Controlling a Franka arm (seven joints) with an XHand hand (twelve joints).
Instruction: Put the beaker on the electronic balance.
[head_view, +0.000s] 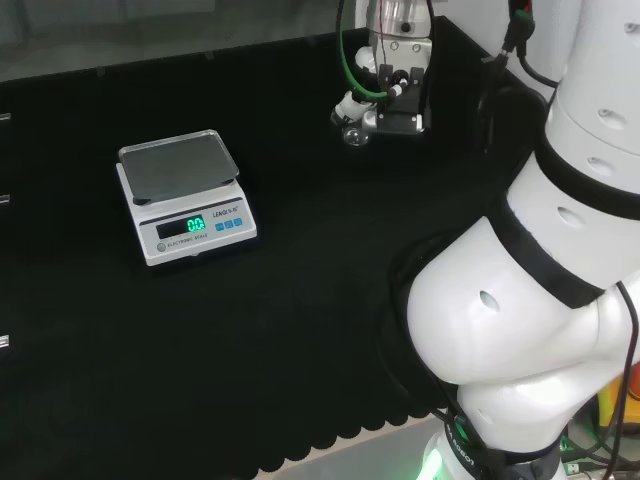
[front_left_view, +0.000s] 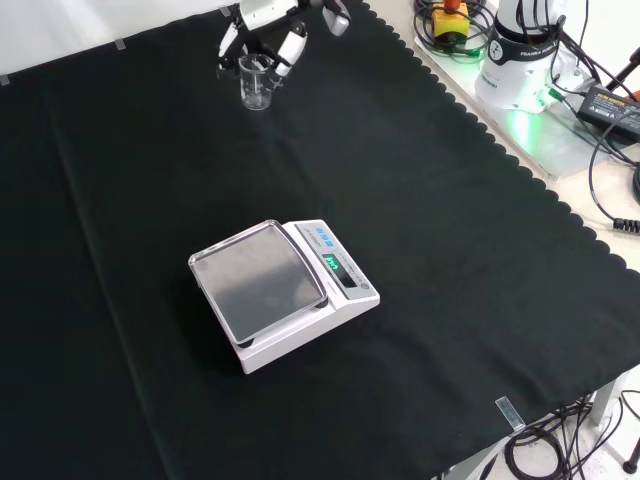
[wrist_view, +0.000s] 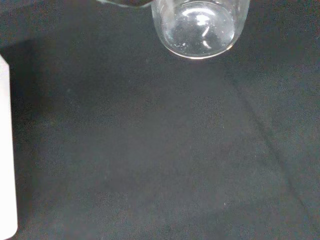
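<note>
Beaker (front_left_view: 255, 85) pinched by hand (front_left_view: 262, 30), well apart from balance (front_left_view: 280, 290); pan bare.

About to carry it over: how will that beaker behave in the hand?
The beaker looks like clear, smooth glass, so probably slippery and breakable. It appears empty, so likely light. Its flat round base should stand steadily on the balance pan.

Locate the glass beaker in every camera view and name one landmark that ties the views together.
Head view: the beaker is upper centre, at the robot hand, right of the electronic balance.
Front view: the beaker is at top left, under the robot hand, beyond the balance.
Wrist view: the beaker sits at the picture's top edge, seen from above.
Shared landmark: the white balance; its edge shows in the wrist view.
</note>
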